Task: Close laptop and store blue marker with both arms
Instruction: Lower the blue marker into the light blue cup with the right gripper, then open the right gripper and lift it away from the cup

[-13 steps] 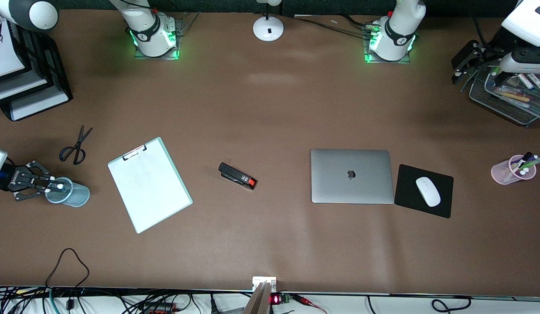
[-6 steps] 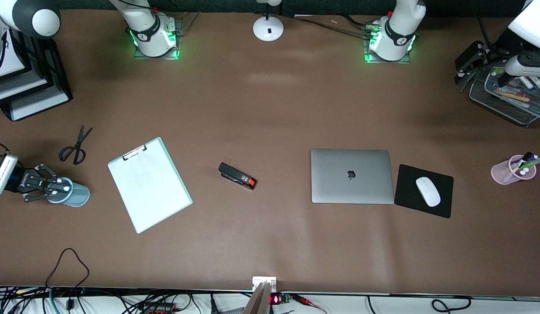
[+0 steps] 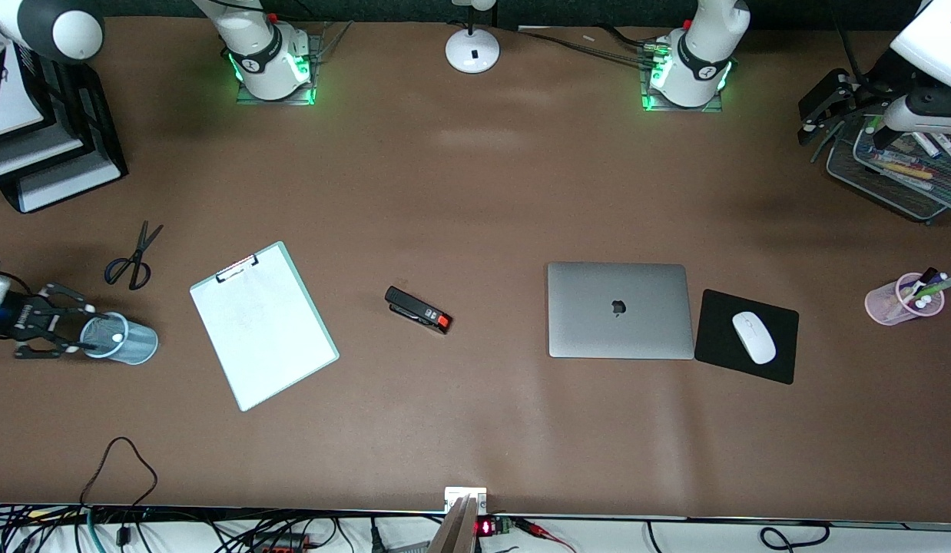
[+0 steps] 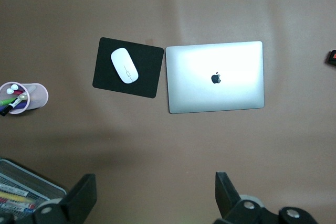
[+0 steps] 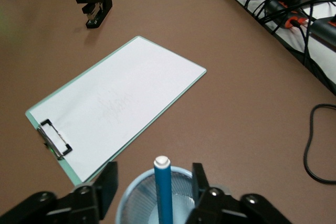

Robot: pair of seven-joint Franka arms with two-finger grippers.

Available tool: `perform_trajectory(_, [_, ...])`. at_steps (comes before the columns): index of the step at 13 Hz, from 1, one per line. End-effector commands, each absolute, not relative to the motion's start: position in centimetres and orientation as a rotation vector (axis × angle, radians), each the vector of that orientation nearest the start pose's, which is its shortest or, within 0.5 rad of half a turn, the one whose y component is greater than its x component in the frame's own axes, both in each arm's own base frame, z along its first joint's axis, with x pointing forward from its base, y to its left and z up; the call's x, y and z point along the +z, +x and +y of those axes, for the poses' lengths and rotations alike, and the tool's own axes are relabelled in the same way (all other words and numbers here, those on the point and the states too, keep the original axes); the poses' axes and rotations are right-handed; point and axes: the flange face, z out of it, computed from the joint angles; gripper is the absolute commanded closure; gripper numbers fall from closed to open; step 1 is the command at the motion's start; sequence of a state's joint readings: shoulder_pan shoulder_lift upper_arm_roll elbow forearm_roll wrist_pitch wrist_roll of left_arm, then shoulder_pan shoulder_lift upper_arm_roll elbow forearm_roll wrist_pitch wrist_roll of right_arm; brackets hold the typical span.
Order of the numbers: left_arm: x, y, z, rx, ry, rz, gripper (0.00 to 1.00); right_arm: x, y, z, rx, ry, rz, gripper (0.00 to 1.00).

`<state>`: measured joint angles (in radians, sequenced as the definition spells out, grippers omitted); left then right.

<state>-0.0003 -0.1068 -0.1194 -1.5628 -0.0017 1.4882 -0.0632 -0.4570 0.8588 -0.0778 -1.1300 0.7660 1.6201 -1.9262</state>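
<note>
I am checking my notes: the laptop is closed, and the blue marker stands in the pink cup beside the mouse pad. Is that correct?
Not quite. The laptop is closed, but the blue marker stands in the blue mesh cup at the right arm's end of the table, as the right wrist view shows.

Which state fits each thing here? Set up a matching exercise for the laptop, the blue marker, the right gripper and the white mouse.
Things:
1. slim silver-grey laptop
2. blue marker with white cap
3. black two-finger right gripper
4. white mouse

States:
A. open, at the blue mesh cup's rim
B. lying on the black mouse pad
C. lid shut
D. standing in the blue mesh cup

Pairs: 1-C, 2-D, 3-A, 4-B
</note>
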Motion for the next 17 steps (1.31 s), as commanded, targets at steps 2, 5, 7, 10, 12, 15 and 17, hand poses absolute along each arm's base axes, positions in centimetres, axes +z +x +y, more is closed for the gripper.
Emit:
perform_trajectory(2, [67.2,50.6,-6.4,-0.026,-3.137,0.089,0.0,37.7,67.0,-26.6,-0.553,-2.121,-1.367,0.0])
perform_trajectory(5, [66.9,50.2,-6.8,-0.036,-3.136,0.099,0.0,44.4,67.4,-22.4,-0.456,-2.229,-1.356,0.0])
perform_trajectory(7, [66.8,50.2,-6.8,-0.036,-3.136,0.101,0.0,47.2,67.6,-18.6,-0.361,-2.283,-1.35,0.0])
perform_trajectory(10, [66.5,50.5,-6.4,-0.043,-3.136,0.086,0.0,49.8,68.0,-13.6,-0.259,-2.388,-1.252,0.0])
perform_trajectory(12, [66.0,50.5,-6.4,-0.043,-3.136,0.086,0.0,51.0,68.2,-10.2,-0.204,-2.446,-1.195,0.0])
perform_trajectory(15, [66.2,50.6,-6.4,-0.055,-3.136,0.084,0.0,51.9,68.5,-5.6,-0.111,-2.56,-1.015,0.0])
perform_trajectory(17, [66.1,51.0,-6.2,-0.064,-3.138,0.082,0.0,52.2,68.4,-3.0,-0.023,-2.67,-0.839,0.0])
